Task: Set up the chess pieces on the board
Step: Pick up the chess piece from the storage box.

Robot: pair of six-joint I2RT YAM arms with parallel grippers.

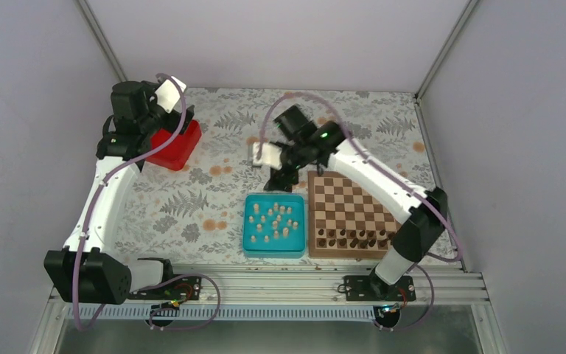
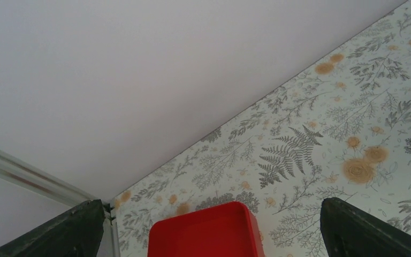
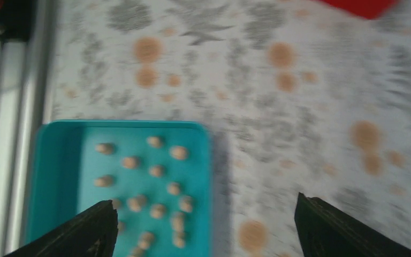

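Several pale beige chess pieces (image 1: 274, 220) lie in a teal tray (image 1: 249, 237) at the front middle. The wooden chessboard (image 1: 348, 206) lies right of the tray, with dark brown chessmen (image 1: 354, 238) on its two near rows. My right gripper (image 1: 283, 179) is open and empty, hovering just past the tray's far edge. Its wrist view, blurred, shows the pale pieces (image 3: 155, 187) in the tray (image 3: 59, 176) between its fingers (image 3: 80, 230). My left gripper (image 1: 163, 127) is open and empty above a red bin (image 1: 175, 145) at the back left.
The red bin (image 2: 203, 233) lies below the left gripper, near the back-left corner and the white walls. A floral cloth (image 1: 221, 184) covers the table. A metal rail (image 1: 302, 280) runs along the near edge.
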